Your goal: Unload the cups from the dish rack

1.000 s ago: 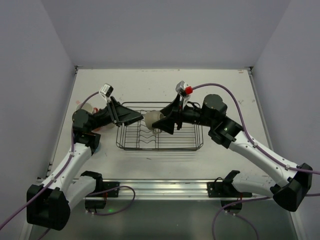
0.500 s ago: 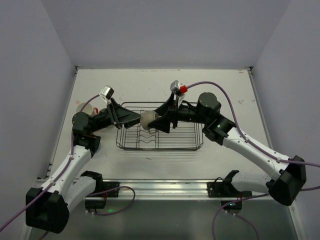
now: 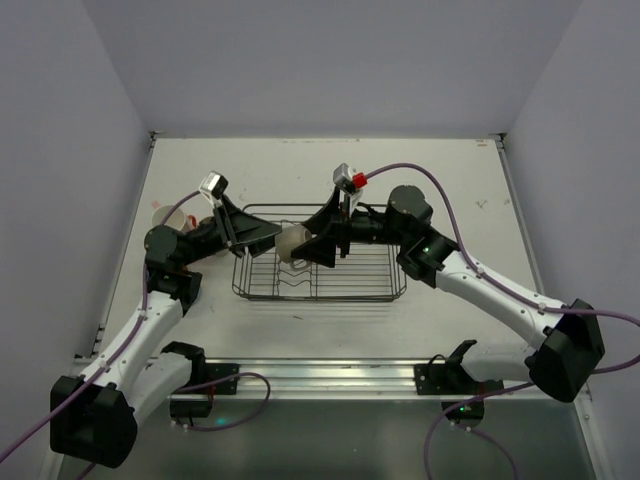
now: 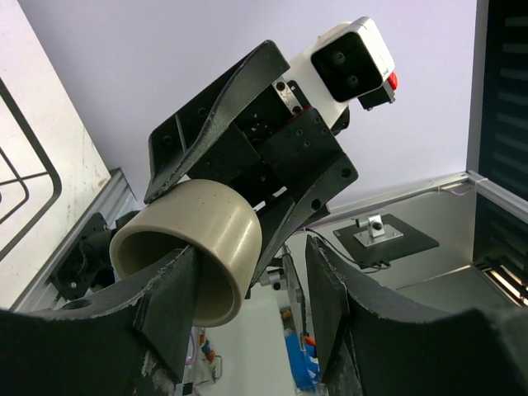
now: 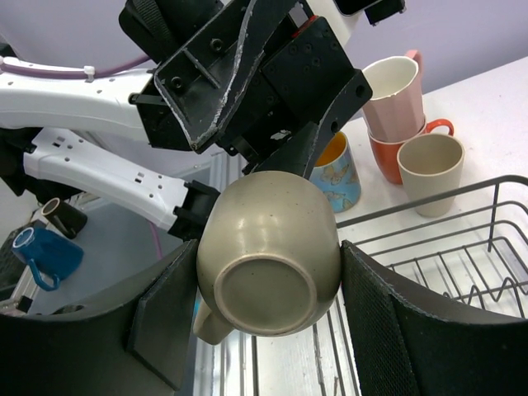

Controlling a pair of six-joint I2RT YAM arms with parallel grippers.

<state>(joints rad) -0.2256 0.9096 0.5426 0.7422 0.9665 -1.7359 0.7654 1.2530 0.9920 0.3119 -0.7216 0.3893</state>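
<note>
- The beige mug (image 5: 270, 221) is pinched between the fingers of the right pincer (image 5: 268, 257). Its base is turned toward the right wrist camera and its handle is seen at the lower left.
- The mug is held clear of the wires, above the left part of the dish rack (image 3: 320, 297), which stands on the worktop (image 3: 300, 165).
- The left pincer (image 4: 252, 313) is spread wide and faces the mug's open mouth. One finger (image 4: 165, 305) lies just beside the rim; whether it touches cannot be told.
- Beside the rack, the pink mug (image 5: 398, 97) is stacked in the orange mug (image 5: 388, 157). The light blue mug (image 5: 340, 181) and the small cream mug (image 5: 431, 175) are set just beside them.
</note>
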